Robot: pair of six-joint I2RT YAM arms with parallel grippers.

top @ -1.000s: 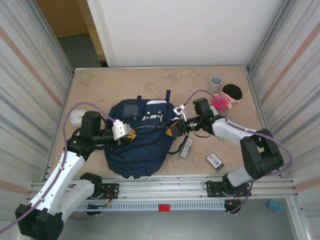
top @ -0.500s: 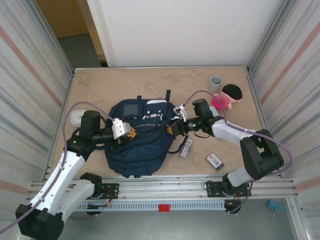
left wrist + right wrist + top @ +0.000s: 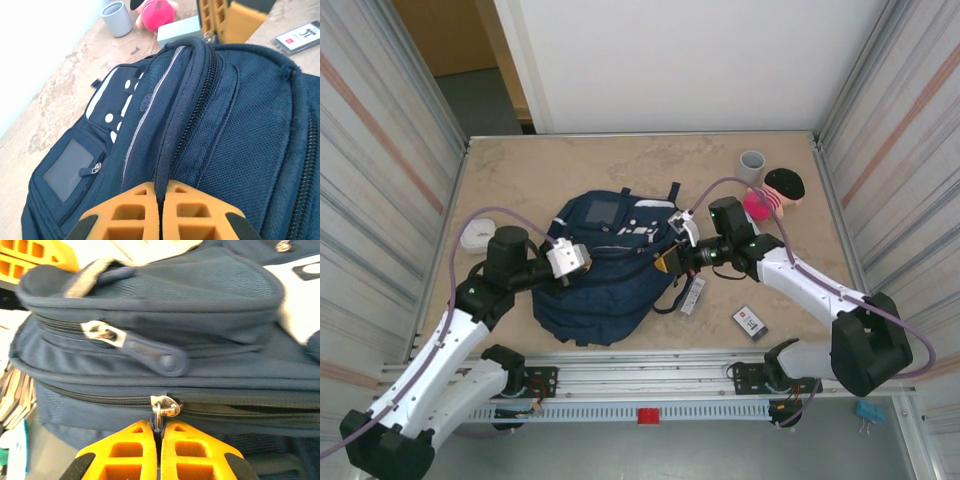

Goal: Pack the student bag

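Beige marbled tabletop (image 3: 570,170), ribbed metal side walls (image 3: 380,150). Woven nylon student bag (image 3: 600,275): left gripper (image 3: 161,189) pinches its piped seam, right gripper (image 3: 158,430) clamps metal zipper pull (image 3: 164,406).

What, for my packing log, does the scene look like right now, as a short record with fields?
backpack: navy, lying on the table between the two arms
left gripper: shut on a ridge of the backpack's fabric
right gripper: shut on a metal zipper pull on the backpack's side
loose on table: grey cup, pink doll, small box, flat packet beside the backpack, white object at the left edge
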